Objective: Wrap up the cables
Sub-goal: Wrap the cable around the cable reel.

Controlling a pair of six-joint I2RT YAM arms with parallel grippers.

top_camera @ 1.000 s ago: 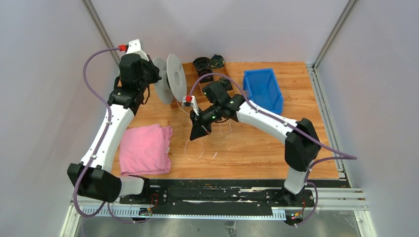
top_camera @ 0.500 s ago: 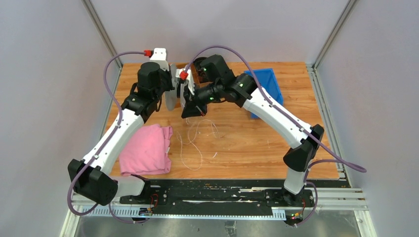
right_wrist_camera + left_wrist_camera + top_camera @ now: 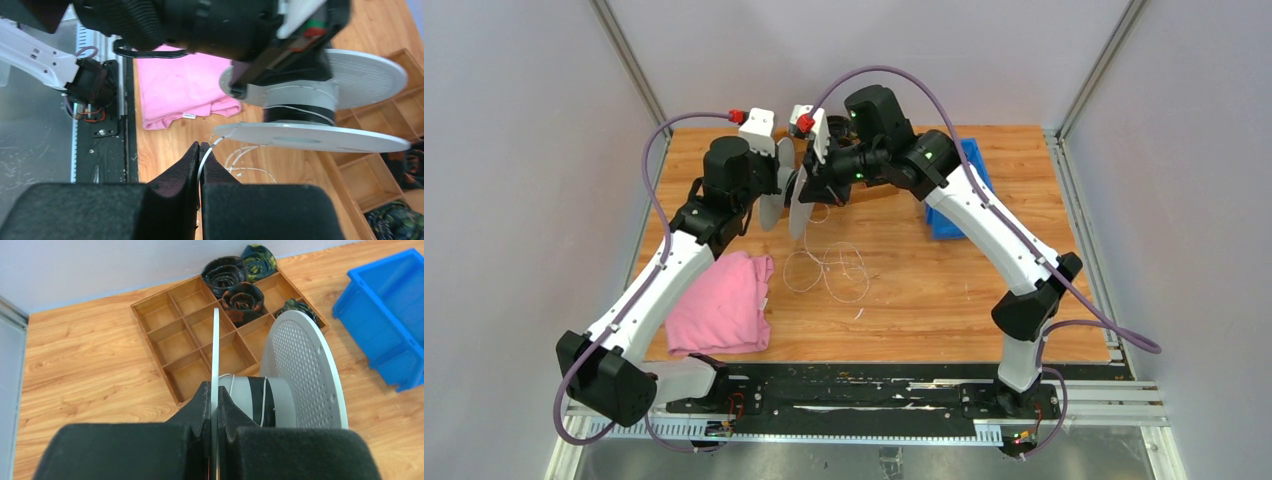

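Observation:
The cable is a very thin white wire. Its loose loops (image 3: 832,266) lie on the wooden table below both grippers. My left gripper (image 3: 215,390) is shut on the edge of one flange (image 3: 215,347) of a grey spool (image 3: 797,203), held up over the table. A few turns of wire sit on the spool's hub (image 3: 250,399), in front of the perforated far flange (image 3: 304,367). My right gripper (image 3: 201,146) is shut on the wire (image 3: 202,165), right beside the spool's near flange (image 3: 310,136). In the top view the right gripper (image 3: 817,186) is next to the spool.
A folded pink cloth (image 3: 719,303) lies at the left front. A blue bin (image 3: 390,325) stands at the back right, partly behind the right arm. A wooden compartment tray (image 3: 153,352) at the back holds dark coiled bundles (image 3: 240,277).
The right arm swung toward the back. The left gripper carried the spool rightward. The right gripper rose to the spool with the wire, and the loops below shifted.

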